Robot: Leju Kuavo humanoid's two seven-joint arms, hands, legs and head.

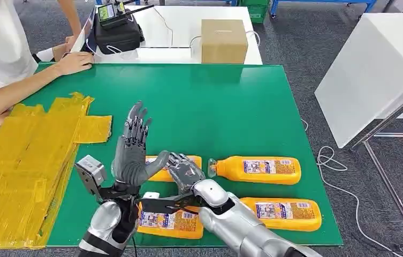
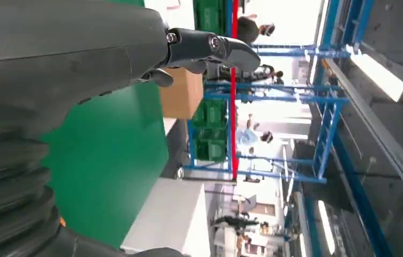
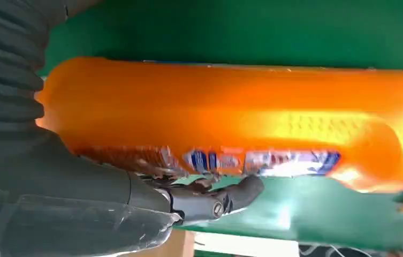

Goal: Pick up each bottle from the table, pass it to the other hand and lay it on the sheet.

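My left hand [image 1: 132,150] is raised above the green desk [image 1: 215,101], fingers spread, holding nothing. My right hand [image 1: 184,170] rests on an orange bottle [image 1: 162,168] lying on the desk; I cannot tell whether the grip is complete. Three more bottles lie nearby [image 1: 258,169]. The yellow sheet [image 1: 22,160] lies left, well apart.
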